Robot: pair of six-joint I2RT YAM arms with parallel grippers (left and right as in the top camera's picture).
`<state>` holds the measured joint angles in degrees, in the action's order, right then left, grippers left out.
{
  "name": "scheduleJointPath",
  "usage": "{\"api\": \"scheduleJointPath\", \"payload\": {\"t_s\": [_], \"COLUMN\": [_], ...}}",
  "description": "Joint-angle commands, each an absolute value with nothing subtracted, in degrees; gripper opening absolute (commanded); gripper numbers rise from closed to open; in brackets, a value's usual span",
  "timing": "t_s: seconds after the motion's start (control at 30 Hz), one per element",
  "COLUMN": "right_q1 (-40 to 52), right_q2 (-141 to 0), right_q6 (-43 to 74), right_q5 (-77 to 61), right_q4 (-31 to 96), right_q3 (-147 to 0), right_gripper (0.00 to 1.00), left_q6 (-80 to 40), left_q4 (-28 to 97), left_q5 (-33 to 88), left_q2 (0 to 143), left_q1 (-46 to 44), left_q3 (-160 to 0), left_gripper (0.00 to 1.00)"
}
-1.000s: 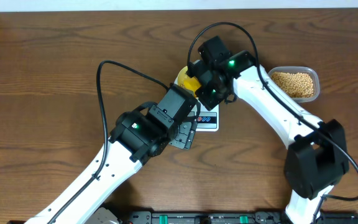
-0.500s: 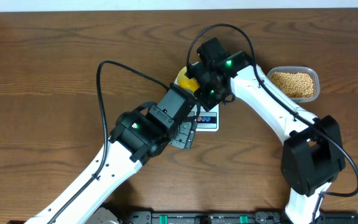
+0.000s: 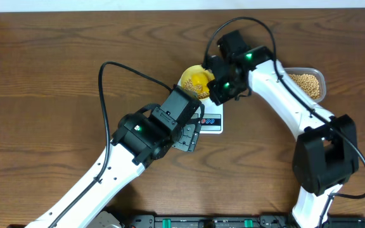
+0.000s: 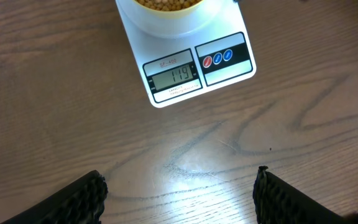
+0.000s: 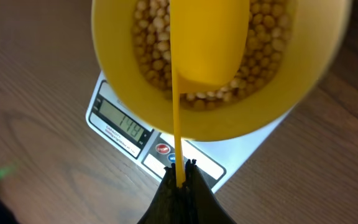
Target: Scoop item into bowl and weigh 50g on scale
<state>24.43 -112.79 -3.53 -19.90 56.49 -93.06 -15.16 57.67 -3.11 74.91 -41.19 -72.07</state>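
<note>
The right gripper [image 5: 180, 180], upper middle, pinches the yellow scoop [image 5: 209, 43] over the bowl [image 5: 114, 93] of beans [image 5: 151, 56] on the scale [image 5: 122, 132]; the left gripper [image 4: 179, 193] is wide open, empty.

A clear plastic tub [image 3: 310, 70] sits on the brown wooden table [image 3: 43, 76]. A yellow scoop [image 5: 207, 43] is lifted off the table, left of the tub.

Left hand [image 4: 180, 180] hovers spread wide; right hand [image 5: 180, 178] is pinched tight.
</note>
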Motion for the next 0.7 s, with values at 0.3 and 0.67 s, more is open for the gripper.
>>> {"api": "scheduleJointPath", "payload": {"t_s": [0.3, 0.67], "right_q1": [21.4, 21.3], "right_q2": [-113.3, -112.9], "right_q6": [-0.9, -0.6], "right_q5": [-29.0, -34.3], "right_q4": [56.1, 56.4], "right_q3": [-92.8, -94.5], "right_gripper": [0.01, 0.01], "left_q6": [-14.7, -14.7], "left_q4": [57.8, 57.8], "left_q5": [-3.0, -3.0], "left_q2": [75.1, 75.1], "left_q1": [-41.1, -41.1], "left_q3": [-73.2, -73.2], "left_gripper": [0.78, 0.78]}}
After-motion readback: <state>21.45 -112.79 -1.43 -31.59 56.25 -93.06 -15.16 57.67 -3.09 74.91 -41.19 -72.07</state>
